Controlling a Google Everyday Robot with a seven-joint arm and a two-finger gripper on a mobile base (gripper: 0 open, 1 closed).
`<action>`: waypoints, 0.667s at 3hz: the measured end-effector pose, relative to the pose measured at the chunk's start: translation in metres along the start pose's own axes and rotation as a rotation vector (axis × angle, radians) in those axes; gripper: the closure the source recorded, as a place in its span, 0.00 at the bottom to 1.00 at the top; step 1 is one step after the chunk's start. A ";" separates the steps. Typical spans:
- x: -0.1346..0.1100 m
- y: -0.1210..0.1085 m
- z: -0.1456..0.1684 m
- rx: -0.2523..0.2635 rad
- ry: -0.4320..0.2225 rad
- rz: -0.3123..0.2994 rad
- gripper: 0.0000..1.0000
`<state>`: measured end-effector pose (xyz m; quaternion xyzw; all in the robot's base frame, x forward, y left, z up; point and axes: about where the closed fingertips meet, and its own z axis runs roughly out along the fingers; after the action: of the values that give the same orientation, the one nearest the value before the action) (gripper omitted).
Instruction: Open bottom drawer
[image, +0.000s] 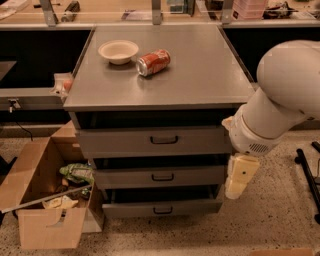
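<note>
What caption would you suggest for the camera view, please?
Cream gripper hangs right of the grey metal cabinet, near its grey middle drawer, whose small black handle is untouched.
</note>
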<state>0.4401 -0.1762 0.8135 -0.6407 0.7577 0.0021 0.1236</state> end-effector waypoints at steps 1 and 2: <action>-0.001 0.009 0.042 -0.027 -0.010 -0.049 0.00; -0.003 0.034 0.134 -0.101 -0.010 -0.127 0.00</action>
<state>0.4325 -0.1453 0.6786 -0.6929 0.7139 0.0356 0.0946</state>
